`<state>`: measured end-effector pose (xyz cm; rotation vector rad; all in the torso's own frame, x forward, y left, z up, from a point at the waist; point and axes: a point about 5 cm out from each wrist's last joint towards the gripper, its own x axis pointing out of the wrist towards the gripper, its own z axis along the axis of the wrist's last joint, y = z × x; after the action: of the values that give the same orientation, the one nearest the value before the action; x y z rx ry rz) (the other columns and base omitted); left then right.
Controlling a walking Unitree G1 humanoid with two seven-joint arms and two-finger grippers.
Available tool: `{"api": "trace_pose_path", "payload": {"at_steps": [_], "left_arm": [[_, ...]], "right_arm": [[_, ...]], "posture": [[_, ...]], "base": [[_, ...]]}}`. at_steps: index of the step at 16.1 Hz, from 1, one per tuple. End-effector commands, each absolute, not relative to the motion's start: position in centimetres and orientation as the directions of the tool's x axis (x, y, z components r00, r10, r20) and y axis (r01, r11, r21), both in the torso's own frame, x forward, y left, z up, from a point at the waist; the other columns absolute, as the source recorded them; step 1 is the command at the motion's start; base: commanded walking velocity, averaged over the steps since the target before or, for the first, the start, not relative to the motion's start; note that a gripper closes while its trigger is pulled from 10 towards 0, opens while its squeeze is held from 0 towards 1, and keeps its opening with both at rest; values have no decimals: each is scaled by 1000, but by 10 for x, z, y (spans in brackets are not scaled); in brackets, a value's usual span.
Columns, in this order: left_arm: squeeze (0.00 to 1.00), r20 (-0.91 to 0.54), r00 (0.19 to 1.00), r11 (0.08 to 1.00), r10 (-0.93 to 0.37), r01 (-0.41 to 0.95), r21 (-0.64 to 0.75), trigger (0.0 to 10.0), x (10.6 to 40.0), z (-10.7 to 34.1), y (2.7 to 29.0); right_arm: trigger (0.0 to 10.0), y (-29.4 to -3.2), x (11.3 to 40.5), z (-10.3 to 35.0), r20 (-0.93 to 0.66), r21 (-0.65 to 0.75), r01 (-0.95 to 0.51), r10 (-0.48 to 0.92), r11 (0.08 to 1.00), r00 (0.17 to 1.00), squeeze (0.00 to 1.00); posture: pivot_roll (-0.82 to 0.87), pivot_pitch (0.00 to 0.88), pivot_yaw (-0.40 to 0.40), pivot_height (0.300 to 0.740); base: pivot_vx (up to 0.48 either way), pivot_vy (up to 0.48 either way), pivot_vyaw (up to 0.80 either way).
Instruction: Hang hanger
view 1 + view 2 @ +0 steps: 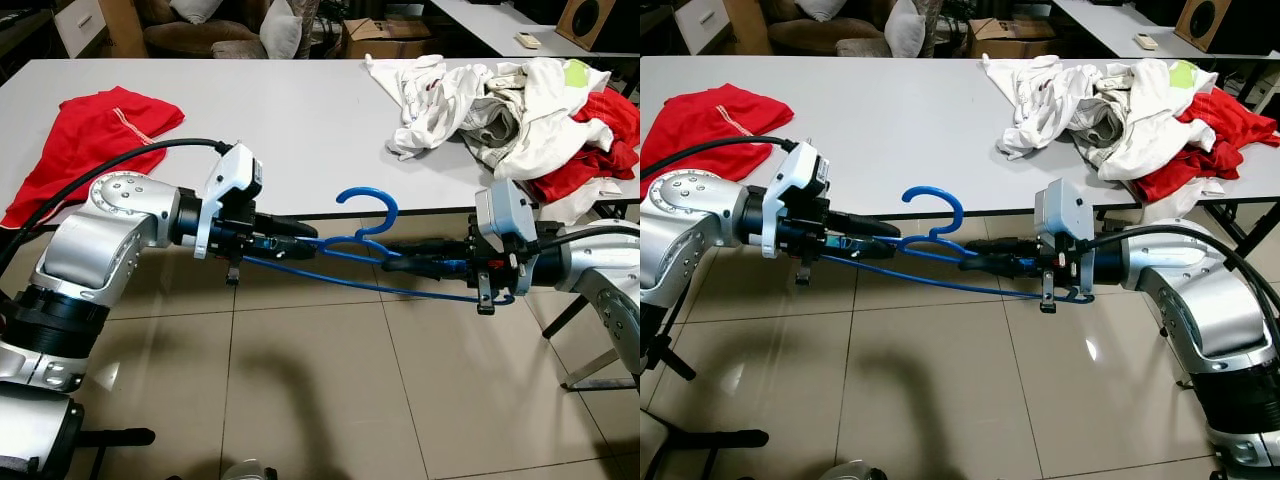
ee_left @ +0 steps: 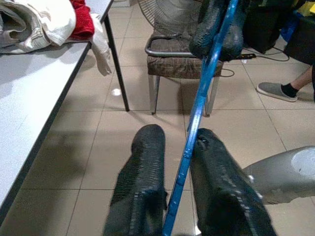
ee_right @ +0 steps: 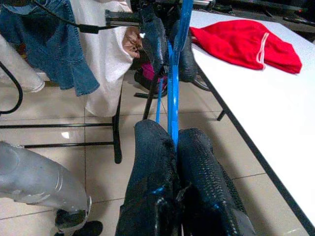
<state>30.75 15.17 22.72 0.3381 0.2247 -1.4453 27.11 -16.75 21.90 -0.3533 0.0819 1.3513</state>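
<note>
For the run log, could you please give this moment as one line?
phase: hanger held | blue hanger: between both grippers, above floor | left gripper: open around it | right gripper: shut on it | white table: behind

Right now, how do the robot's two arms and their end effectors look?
Both arms have rounded silver shells with small screws. A white box sits at each wrist. A thick black cable runs along each arm. The left end effector and the right end effector each have two long black fingers with a textured surface.
</note>
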Motion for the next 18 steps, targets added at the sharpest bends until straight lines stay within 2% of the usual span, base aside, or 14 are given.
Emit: {"api": "trace_pose_path", "payload": {"at_steps": [1, 4, 5, 6, 7, 9, 10, 11, 12, 15, 18], "left_arm": [[0, -349, 99, 67, -932, 992, 103, 0, 306, 229, 148], [0, -350, 101, 68, -931, 992, 105, 0, 306, 229, 149], [0, -354, 92, 56, -931, 992, 110, 0, 305, 230, 148], [0, -357, 87, 49, -930, 992, 113, 0, 304, 231, 148], [0, -370, 76, 31, -926, 992, 126, 0, 302, 232, 146], [0, -381, 64, 11, -922, 990, 138, 0, 300, 234, 144], [0, -412, 57, -10, -909, 987, 158, 0, 300, 234, 144], [0, -426, 53, -20, -903, 986, 165, 0, 300, 234, 144], [0, -449, 48, -37, -892, 983, 178, 0, 299, 234, 144], [0, -455, 30, -63, -890, 980, 188, 0, 297, 236, 140], [0, -461, 26, -76, -887, 977, 201, 0, 299, 237, 137]], "right_arm": [[10000, -162, 273, 224, -251, -222, -963, 946, 149, 205, 0], [10000, -161, 273, 224, -248, -216, -964, 947, 152, 205, 0], [10000, -162, 272, 225, -232, -176, -973, 954, 149, 188, 867], [10000, -162, 272, 225, -227, -163, -976, 957, 146, 181, 867], [10000, -163, 270, 226, -222, -143, -980, 961, 138, 167, 1000], [10000, -164, 271, 227, -241, -169, -977, 956, 131, 170, 1000], [10000, -164, 272, 227, -267, -197, -972, 947, 128, 178, 784], [10000, -165, 272, 226, -277, -203, -971, 944, 126, 181, 784], [10000, -166, 274, 225, -298, -217, -968, 936, 126, 189, 0], [10000, -168, 275, 223, -348, -238, -966, 920, 102, 183, 0], [10000, -164, 270, 215, -371, -208, -976, 919, 59, 135, 0]], "posture": [[-127, 0, -13, 740], [-128, 0, -13, 740], [-128, 0, -14, 740], [-128, 0, -14, 740], [-129, 0, -18, 740], [-132, 0, -17, 740], [-133, 0, -21, 740], [-133, 0, -21, 740], [-135, 0, -22, 740], [-138, 0, -23, 740], [-141, 0, -27, 740]], "base": [[0, 0, 0], [0, 0, 0], [0, 0, 0], [0, 0, 0], [0, 0, 0], [0, 0, 0], [0, 0, 0], [0, 0, 0], [0, 0, 0], [0, 0, 0], [0, 0, 0]]}}
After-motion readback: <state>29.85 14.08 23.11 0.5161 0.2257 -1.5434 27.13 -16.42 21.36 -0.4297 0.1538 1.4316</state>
